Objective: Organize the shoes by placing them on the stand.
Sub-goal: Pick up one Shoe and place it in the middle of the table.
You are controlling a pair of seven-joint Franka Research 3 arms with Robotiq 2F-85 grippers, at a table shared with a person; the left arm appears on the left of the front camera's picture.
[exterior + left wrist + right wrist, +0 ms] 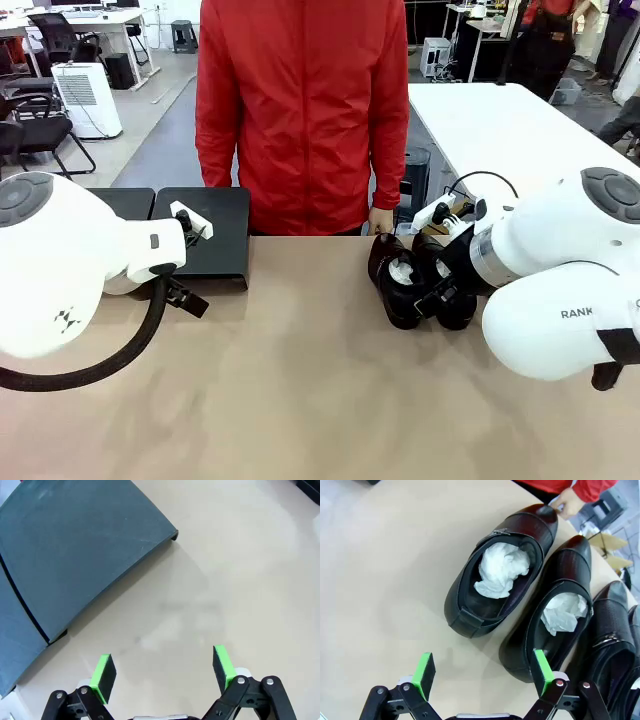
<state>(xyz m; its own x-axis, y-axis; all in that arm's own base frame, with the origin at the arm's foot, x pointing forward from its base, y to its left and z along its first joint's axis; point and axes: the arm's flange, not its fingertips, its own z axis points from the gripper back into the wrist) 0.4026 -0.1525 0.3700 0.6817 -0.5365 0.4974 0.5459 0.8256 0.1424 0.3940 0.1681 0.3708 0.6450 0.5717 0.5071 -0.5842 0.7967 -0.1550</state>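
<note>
My right gripper (482, 672) gapes empty just behind the heels of the shoes (465, 616), while my left gripper (162, 672), also spread, hovers near the stand (75, 555).

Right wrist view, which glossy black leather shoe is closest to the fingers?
The paper-stuffed glossy black leather shoe second from the picture's left: its heel lies beside one green-padded finger. The other stuffed shoe sits farther ahead, clear of both fingers.

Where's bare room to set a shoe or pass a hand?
Free: top of the stand, and the tabletop between it and the shoes, including under the open left gripper. Crowded: far right, shoes packed side by side, right gripper at their heels, person's hand at the toes.
</note>
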